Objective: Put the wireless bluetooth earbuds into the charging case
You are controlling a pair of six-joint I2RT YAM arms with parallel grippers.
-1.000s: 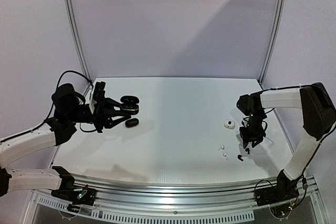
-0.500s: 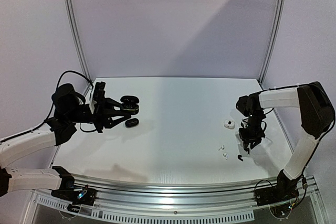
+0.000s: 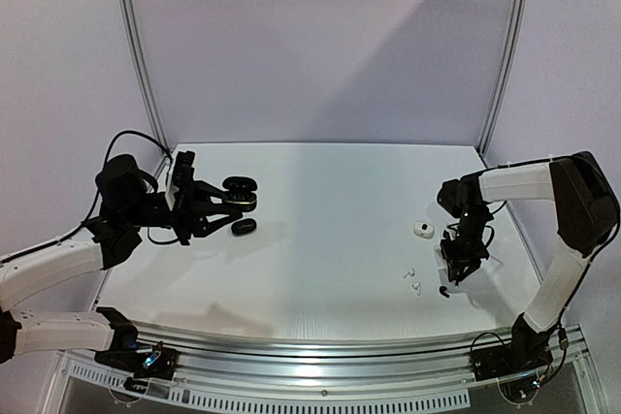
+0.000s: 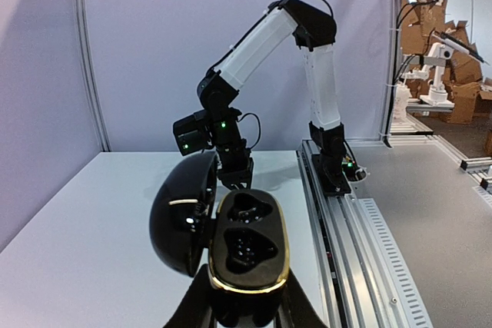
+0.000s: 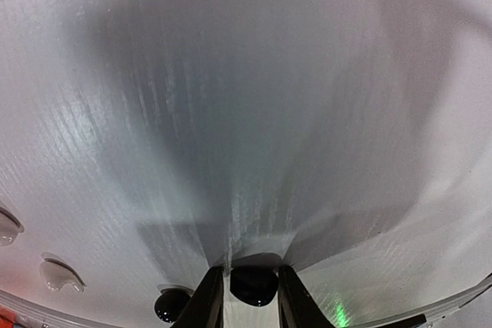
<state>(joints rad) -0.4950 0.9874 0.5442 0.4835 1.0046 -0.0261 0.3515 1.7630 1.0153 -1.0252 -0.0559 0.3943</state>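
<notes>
Right tool [image 5: 252,301]: narrow, closing around one black earbud [image 5: 254,283] low over the counter [image 5: 254,113]. A second black earbud [image 5: 171,304] lies just beside one finger, white earbuds [image 5: 60,274] farther out that side. Left tool [image 4: 246,314]: I see it clamping the open charging case [image 4: 247,243].

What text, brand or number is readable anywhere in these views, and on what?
No text can be read in any view.
The open black case in the left hand: gold rim, no lettering.
The black earbud between the fingers of the right hand: blank.
The white case: too small to tell.
The cardboard boxes in the background: too blurred.
</notes>
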